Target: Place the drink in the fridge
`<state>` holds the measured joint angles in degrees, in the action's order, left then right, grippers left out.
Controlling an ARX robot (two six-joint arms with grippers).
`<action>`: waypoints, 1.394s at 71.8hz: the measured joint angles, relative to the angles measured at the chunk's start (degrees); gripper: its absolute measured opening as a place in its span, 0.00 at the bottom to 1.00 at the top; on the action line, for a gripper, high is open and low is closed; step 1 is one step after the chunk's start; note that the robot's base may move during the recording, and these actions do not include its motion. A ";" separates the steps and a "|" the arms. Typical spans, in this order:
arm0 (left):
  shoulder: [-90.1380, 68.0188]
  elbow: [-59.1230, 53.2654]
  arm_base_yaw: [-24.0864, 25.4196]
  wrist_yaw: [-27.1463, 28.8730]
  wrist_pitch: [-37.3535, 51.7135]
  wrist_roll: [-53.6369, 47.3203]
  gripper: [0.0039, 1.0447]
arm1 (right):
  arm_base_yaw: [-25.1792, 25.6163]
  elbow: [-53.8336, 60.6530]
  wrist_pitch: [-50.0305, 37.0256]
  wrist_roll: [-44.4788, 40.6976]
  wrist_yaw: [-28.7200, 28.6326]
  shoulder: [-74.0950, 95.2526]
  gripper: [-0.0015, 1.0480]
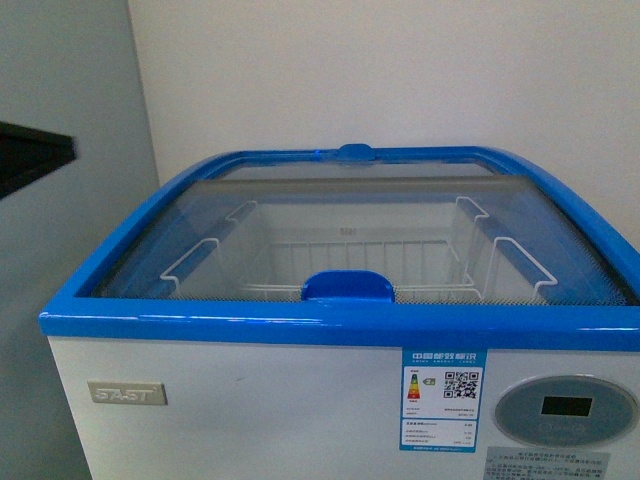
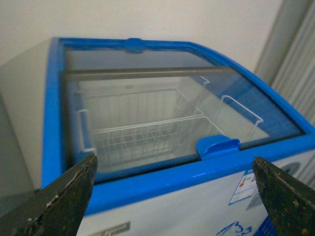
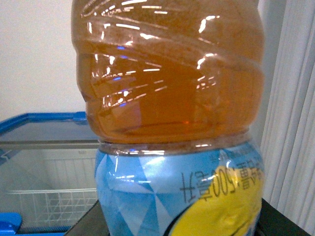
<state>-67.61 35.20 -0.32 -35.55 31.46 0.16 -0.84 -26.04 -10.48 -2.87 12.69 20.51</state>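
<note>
Left gripper: jaws spread wide, nothing between them. Both fingers are worn and dark. In the left wrist view they frame the front rim of the fridge, with the blue handle lying between them and beyond. I judge this arm is held empty and lined up there to slide the lid.

Right gripper: closed on the drink, a clear bottle of amber liquid with a blue and yellow label. Only dark edges of the jaws show on either side of the label, so I cannot grade how firm the grip is. The bottle is held off to the side of the fridge and not yet over it, presumably waiting for an opening.

Fridge: it fills the lower and middle frame of the front view. The curved glass top appears fully shut, with its handle at lower centre against the blue rim. White wire baskets are visible through the glass and appear empty. The task is not far along, since the lid must open first.

Surroundings: a plain pale wall stands behind. A dark edge intrudes at the left of the frame. An energy sticker and a round control panel sit at lower right. Pale vertical folds, possibly curtain, stand beside the bottle.
</note>
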 joint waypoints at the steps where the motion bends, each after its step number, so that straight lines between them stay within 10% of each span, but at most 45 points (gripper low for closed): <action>1: -1.42 1.57 -0.90 -0.50 -0.52 -1.97 0.92 | 0.00 0.00 0.00 0.00 0.00 0.00 0.38; 18: -14.53 18.12 -11.52 -7.85 -15.02 -25.90 0.92 | 0.00 0.00 0.00 0.00 0.00 0.00 0.38; 40: -30.69 35.47 -20.41 -2.40 -30.21 -50.58 0.92 | 0.00 0.00 0.00 0.00 0.00 0.00 0.38; 80: -45.88 55.10 -20.87 7.82 -45.05 -63.69 0.92 | 0.00 0.00 0.00 0.00 0.00 0.00 0.38; 100: -54.55 64.94 -21.07 9.84 -38.03 -63.95 0.93 | 0.00 0.00 0.00 0.00 0.00 0.00 0.38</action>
<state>-122.17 100.14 -21.39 -25.71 -6.57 -63.79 -0.84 -26.04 -10.48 -2.87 12.69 20.51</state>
